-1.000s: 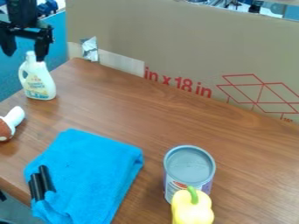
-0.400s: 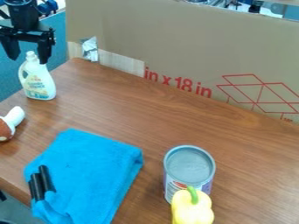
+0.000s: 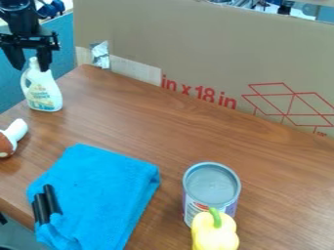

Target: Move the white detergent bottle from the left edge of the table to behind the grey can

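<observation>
The black gripper (image 3: pixel 31 67) hangs at the upper left with its fingers spread open and nothing held between them. Its fingertips are at the neck of a white detergent bottle (image 3: pixel 44 93), which stands upright at the table's far left corner; whether they touch it I cannot tell. A folded blue towel (image 3: pixel 104 190) lies at the lower left, with two black sticks or handles (image 3: pixel 47 202) at its left edge. A metal can (image 3: pixel 212 185) stands right of the towel, and a yellow bell pepper (image 3: pixel 215 234) is in front of it.
A brown and white mushroom-like toy (image 3: pixel 14 134) lies at the table's left edge. A tall cardboard panel (image 3: pixel 209 53) stands along the back of the wooden table (image 3: pixel 163 127), with silvery tape (image 3: pixel 100 54) near its left end.
The gripper has moved slightly, first down and then a little to the left, staying near the bottle top. The objects on the table have not moved.
</observation>
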`<state>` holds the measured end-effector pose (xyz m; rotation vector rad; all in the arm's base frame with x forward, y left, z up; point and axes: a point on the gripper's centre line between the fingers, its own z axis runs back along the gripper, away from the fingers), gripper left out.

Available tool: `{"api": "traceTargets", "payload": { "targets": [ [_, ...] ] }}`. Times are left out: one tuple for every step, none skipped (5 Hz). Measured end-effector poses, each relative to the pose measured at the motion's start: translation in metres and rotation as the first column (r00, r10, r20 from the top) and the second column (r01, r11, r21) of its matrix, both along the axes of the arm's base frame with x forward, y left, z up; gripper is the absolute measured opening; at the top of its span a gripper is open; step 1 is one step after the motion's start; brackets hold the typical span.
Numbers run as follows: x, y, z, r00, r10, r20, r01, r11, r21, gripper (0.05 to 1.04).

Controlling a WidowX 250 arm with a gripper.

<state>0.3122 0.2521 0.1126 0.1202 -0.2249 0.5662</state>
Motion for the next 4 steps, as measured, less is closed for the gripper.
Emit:
{"api": "traceTargets", "payload": {
  "targets": [
    [-0.003, 0.003, 0.000, 1.000, 0.021, 0.012, -0.021, 1.000, -0.015, 0.393],
    [-0.003, 0.001, -0.001, 0.999, 0.038, 0.032, -0.036, 0.999, -0.036, 0.346],
    [-0.005, -0.011, 0.001, 0.998, 0.013, 0.065, -0.009, 0.998, -0.060, 0.346],
    [0.003, -0.042, 0.014, 0.995, -0.067, 0.080, 0.071, 0.996, -0.049, 0.346]
  ]
}}
